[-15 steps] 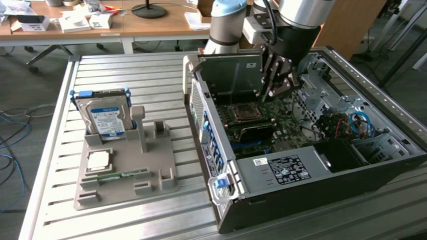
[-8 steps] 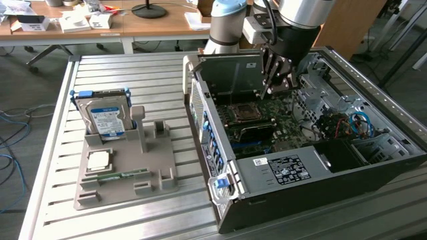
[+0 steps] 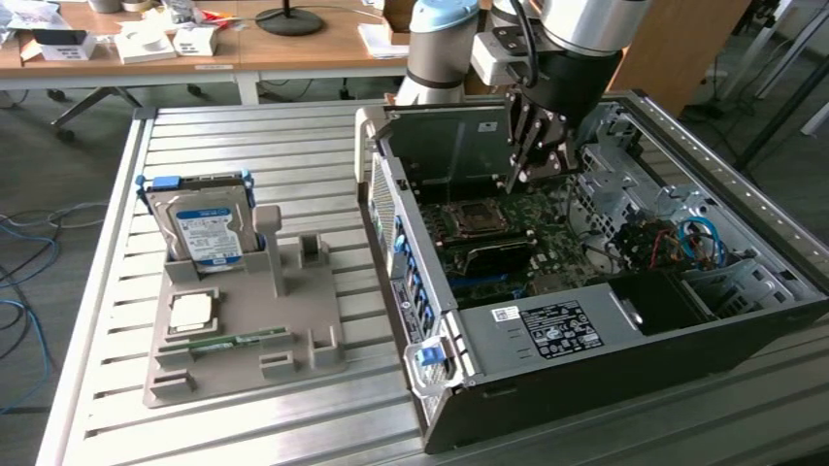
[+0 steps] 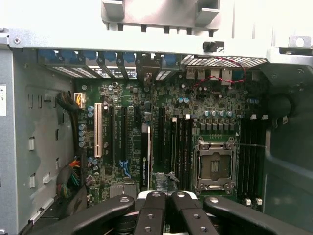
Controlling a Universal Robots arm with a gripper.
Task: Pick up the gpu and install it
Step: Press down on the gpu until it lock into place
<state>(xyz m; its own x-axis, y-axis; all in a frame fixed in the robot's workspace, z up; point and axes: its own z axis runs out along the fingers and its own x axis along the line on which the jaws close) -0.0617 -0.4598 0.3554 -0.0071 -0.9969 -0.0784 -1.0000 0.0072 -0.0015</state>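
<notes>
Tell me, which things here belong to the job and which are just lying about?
In the job: gpu, gripper, computer case, motherboard.
Lying about: hard drive, RAM stick, chip, grey holder.

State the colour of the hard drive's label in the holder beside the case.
Blue and white; the hard drive label shows best in the exterior view.

Ribbed pale metal tabletop [image 3: 247, 146] filled foreground. Behind it stood wooden desk [image 3: 298, 49], cluttered with white boxes [image 3: 146, 44] and black round lamp base [image 3: 289, 19]. Dark grey floor [image 3: 52, 165] lay on exterior view's left, blue and white cables [image 3: 19, 282] trailing across it. Brown wooden panel [image 3: 674, 49] rose at exterior view's right. Light was even, indoor.
</notes>
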